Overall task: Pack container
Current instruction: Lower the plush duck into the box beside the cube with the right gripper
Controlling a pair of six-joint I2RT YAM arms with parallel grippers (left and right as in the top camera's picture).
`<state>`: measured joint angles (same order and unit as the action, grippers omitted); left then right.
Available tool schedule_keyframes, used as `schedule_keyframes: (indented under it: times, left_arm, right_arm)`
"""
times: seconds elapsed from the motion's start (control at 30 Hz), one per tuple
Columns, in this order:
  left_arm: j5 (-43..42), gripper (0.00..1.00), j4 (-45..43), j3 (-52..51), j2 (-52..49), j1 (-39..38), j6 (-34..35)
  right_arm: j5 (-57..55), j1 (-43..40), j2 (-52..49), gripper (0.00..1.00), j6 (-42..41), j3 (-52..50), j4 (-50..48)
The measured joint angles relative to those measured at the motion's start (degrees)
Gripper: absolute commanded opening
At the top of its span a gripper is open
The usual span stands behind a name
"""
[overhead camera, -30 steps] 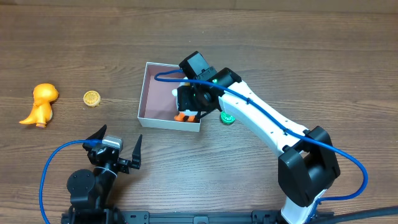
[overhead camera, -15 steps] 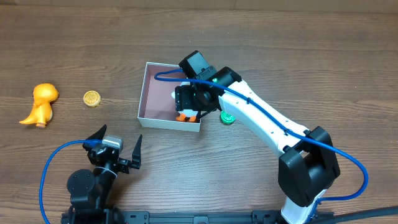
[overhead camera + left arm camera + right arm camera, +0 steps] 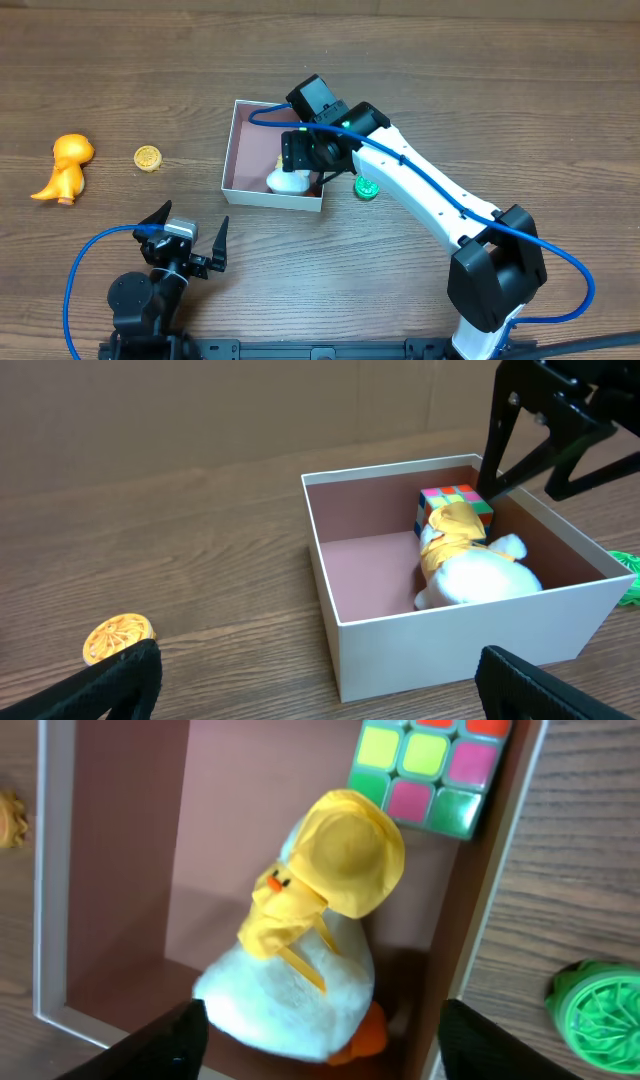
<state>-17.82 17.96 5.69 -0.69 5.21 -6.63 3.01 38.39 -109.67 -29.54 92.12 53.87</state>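
Packing under way: the plush duck (image 3: 300,950) lies in the container (image 3: 250,145), and I hold nothing.
My right gripper (image 3: 518,485) hangs spread and empty over the container at the table's middle. My left gripper (image 3: 188,228) waits spread wide at the near edge. Likely next: close the right gripper at the duck in the container.

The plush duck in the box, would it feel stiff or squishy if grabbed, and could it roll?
The plush duck looks fuzzy and rounded, so probably soft, light and compressible. Lying beside the cube within the container walls, it likely can't roll far.
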Motion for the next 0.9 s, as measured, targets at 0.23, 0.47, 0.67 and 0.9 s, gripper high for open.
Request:
schedule_keyframes:
  times: [0.23, 0.47, 0.67, 0.9]
  left_arm:
    - [0.0, 1.00, 0.0, 0.0, 0.0, 0.0, 0.0]
    - [0.0, 1.00, 0.0, 0.0, 0.0, 0.0, 0.0]
    - [0.0, 1.00, 0.0, 0.0, 0.0, 0.0, 0.0]
    - [0.0, 1.00, 0.0, 0.0, 0.0, 0.0, 0.0]
  right_arm:
    - [4.1, 0.0, 0.0, 0.05, -0.4, 2.6, -4.1]
    - [5.6, 1.0, -2.3, 0.04, -0.2, 2.7, -6.2]
    - [5.9, 2.3, -6.9, 0.04, -0.2, 2.7, -5.8]
    - [5.7, 2.5, -7.5, 0.04, 0.5, 2.7, -5.2]
